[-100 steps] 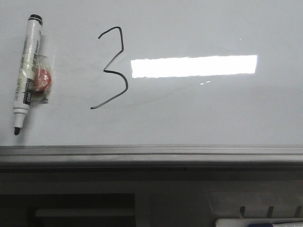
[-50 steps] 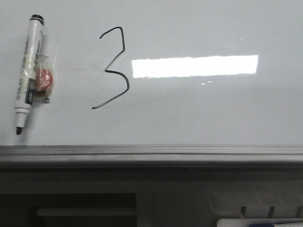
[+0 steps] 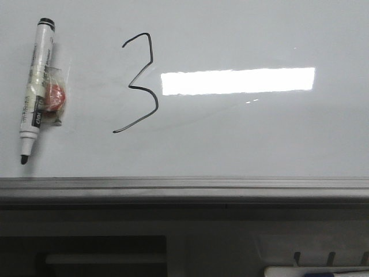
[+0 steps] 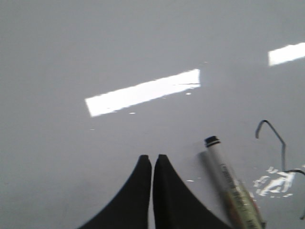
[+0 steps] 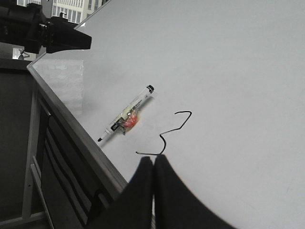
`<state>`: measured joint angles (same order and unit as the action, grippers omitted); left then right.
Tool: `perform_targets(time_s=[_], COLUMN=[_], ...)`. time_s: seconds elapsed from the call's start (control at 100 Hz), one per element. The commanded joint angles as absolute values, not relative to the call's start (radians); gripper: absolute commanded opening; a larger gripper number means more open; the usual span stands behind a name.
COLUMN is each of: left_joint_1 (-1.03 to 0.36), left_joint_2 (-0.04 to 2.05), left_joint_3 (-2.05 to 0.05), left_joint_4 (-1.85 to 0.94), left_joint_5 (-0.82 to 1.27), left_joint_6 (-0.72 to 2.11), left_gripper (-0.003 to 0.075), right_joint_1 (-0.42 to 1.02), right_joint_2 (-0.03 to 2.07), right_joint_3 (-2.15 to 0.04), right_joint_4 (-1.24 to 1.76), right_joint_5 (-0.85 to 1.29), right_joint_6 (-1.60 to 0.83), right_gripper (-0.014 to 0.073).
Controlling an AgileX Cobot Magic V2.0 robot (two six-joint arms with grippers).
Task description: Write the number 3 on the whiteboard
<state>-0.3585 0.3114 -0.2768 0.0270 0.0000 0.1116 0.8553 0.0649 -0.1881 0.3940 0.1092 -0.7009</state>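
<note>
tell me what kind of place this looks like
Probably an office or lab set up for robot trials. A large glossy whiteboard lies flat as the work surface, bearing a hand-drawn number 3 and a marker pen. Windows show beyond the board's far edge.

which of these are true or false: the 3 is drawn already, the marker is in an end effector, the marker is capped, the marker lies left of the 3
1. The thin black hand-drawn digit 3 is already on the glossy pale grey whiteboard. True.
2. The white marker pen is held by an end effector. False: it lies loose on the board.
3. The pen is capped. False: its black tip is bare.
4. In the front view the pen lies left of the digit. True.
5. The left end effector is wide open. False: it is shut.
</note>
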Motion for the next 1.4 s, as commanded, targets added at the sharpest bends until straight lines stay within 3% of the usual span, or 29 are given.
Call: perform_targets(time_s=[0.0,0.24,0.41,0.58,0.79,1.39], left_joint_1=[-0.281,-0.077,-0.006,0.001,0.001,0.001], left_joint_2=[0.241,0.037,-0.029,-0.029,-0.029,-0.029], left_joint_3=[-0.269,-0.117,-0.048,0.015,0.012,0.012], left_joint_4=[0.036,0.010,-0.026,-0.026,-0.020,-0.018], left_joint_5=[-0.070,-0.058,0.008,0.037,0.291,0.292], left_joint_6=[0.097,0.097,0.077,-0.028,-0.044,-0.047], left_gripper=[-0.0020,-0.0020,-0.0020,-0.0020,-0.0020,-0.0020], right_joint_1=[0.850,0.850,0.850,0.850,0.850,0.850], right_joint_2=[0.075,0.075,0.075,0.075,0.075,0.075], right_joint_3=[-0.212,-0.212,-0.212,-0.212,-0.212,-0.212], right_joint_4=[0.400,0.400,0.400,0.400,0.400,0.400], right_joint_5=[0.040,0.040,0.040,0.038,0.036,0.036], right_joint_6=[-0.699,-0.699,-0.699,-0.699,-0.699,-0.699], right_gripper=[-0.0049,-0.0049,-0.0049,-0.0049,-0.0049,-0.0049])
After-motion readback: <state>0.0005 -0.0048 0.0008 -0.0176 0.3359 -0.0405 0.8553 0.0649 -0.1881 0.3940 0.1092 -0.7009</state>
